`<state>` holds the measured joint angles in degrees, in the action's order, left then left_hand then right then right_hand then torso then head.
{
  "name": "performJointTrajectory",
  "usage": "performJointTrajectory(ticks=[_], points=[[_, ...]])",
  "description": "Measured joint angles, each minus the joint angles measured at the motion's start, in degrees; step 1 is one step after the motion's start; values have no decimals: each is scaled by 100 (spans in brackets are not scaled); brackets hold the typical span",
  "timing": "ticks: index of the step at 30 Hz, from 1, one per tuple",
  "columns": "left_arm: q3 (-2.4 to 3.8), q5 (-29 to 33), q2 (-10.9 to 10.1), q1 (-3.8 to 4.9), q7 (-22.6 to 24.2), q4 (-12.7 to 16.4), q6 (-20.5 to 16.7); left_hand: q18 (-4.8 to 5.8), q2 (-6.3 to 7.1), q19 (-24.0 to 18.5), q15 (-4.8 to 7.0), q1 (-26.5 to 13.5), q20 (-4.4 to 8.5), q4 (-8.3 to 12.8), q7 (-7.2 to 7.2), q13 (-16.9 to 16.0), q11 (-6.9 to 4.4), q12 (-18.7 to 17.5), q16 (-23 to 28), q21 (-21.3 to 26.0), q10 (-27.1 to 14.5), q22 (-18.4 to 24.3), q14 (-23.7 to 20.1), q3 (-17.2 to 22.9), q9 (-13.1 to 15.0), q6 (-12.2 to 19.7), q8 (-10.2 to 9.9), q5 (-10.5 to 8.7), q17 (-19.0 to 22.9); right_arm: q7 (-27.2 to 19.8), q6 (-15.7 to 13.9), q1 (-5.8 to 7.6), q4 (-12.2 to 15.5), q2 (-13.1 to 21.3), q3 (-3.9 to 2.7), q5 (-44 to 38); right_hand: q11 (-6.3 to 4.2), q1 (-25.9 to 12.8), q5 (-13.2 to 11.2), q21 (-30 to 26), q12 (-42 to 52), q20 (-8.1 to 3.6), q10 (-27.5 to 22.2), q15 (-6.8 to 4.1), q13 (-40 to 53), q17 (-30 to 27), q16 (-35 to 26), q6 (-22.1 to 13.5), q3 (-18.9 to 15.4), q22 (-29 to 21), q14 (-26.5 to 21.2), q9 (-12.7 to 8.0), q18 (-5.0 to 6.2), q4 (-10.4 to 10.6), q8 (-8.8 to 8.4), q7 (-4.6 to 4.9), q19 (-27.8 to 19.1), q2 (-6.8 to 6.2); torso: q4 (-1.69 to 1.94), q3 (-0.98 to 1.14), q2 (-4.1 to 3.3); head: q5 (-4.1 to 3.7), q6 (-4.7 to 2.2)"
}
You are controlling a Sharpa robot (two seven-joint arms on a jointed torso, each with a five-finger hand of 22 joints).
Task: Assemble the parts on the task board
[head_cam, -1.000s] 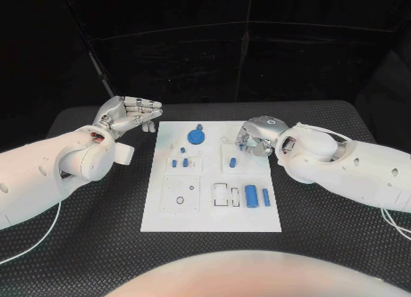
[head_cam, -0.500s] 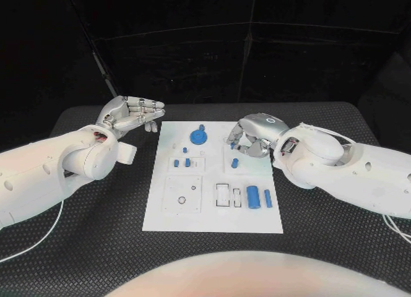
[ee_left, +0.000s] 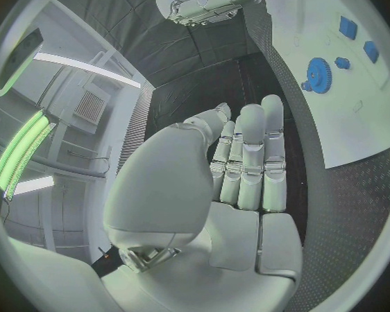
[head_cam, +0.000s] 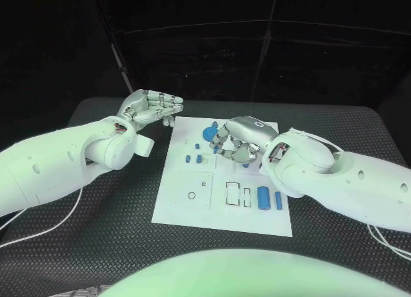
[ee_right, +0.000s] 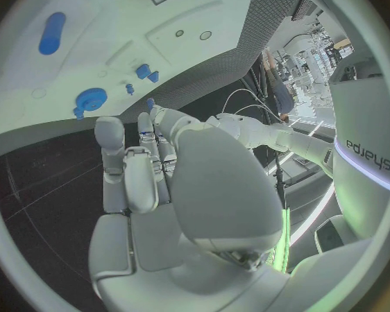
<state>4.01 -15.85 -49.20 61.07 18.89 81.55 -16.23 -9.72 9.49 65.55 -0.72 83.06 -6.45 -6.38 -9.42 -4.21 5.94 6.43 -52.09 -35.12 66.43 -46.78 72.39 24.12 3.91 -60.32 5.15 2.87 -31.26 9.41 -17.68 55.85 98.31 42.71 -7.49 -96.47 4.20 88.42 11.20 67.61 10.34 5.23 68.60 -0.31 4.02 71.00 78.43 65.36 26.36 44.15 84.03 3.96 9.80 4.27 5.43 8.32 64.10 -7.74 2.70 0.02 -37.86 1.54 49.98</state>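
From the head view, the task board (head_cam: 225, 180) lies in the middle of the black table (head_cam: 108, 204), and the right hand (head_cam: 236, 141) hangs over its far middle with fingers curled downward around a small blue peg. The left hand (head_cam: 150, 109) is raised off the board's far left corner, fingers together and bent, holding nothing visible. On the board a blue gear (head_cam: 210, 132) sits at the far edge, small blue pegs (head_cam: 193, 159) lie left of the right hand, and a blue cylinder (head_cam: 262, 197) with a slimmer blue pin (head_cam: 278, 200) rests at the near right. In the left wrist view, the left hand (ee_left: 247, 161) shows straight, close-set fingers with nothing in them, and the gear (ee_left: 317, 72) lies beyond them. In the right wrist view, the right hand (ee_right: 143, 166) has its fingers drawn near together over the board (ee_right: 117, 55). The step looks like carrying a small blue peg across toward the left. The next move probably calls for a careful descent, as the pegs nearby crowd the fingers.
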Motion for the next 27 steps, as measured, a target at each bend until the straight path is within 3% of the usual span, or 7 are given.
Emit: performJointTrajectory(ticks=[11,15,18,27], points=[[1,2,56,0,0,-3,0,0,0,0,0,0,0,0,-22,-1,-20,0,0,0,-20,0,0,0,0,22,0,0,6,-206,-7,-374,-305,-380,34,101,0,-54,0,0,0,0,0,0,0,-1,0,-5,1,-25,0,-2,-1,-1,-2,-4,0,7,-7,7,1,396,3],[1,2,79,0,0,-2,1,0,0,0,0,0,0,0,-22,-1,0,0,0,0,-41,0,0,0,1,22,0,0,6,-260,-1,-459,-395,-458,66,99,0,-53,0,0,0,0,0,0,0,-1,0,-5,1,-33,0,-3,0,-1,-13,-4,0,7,-7,8,1,474,3],[1,3,97,0,0,-1,1,0,0,0,0,0,0,0,-21,-1,0,0,0,0,-41,0,0,0,1,22,0,0,6,-292,12,-495,-423,-482,149,85,0,-53,0,0,0,0,0,0,-1,-1,0,-5,14,-33,0,-4,0,-15,-13,-4,0,7,-14,9,3,523,3],[1,4,137,2,0,-6,4,1,0,0,0,0,0,16,-22,21,32,-21,22,23,-133,17,0,16,1,22,0,0,26,-358,80,-520,-529,-560,277,31,0,-75,0,0,-23,21,-1,0,0,-2,-1,-5,14,-32,0,-5,-1,-15,-14,-5,-21,-15,-20,12,4,593,3]])
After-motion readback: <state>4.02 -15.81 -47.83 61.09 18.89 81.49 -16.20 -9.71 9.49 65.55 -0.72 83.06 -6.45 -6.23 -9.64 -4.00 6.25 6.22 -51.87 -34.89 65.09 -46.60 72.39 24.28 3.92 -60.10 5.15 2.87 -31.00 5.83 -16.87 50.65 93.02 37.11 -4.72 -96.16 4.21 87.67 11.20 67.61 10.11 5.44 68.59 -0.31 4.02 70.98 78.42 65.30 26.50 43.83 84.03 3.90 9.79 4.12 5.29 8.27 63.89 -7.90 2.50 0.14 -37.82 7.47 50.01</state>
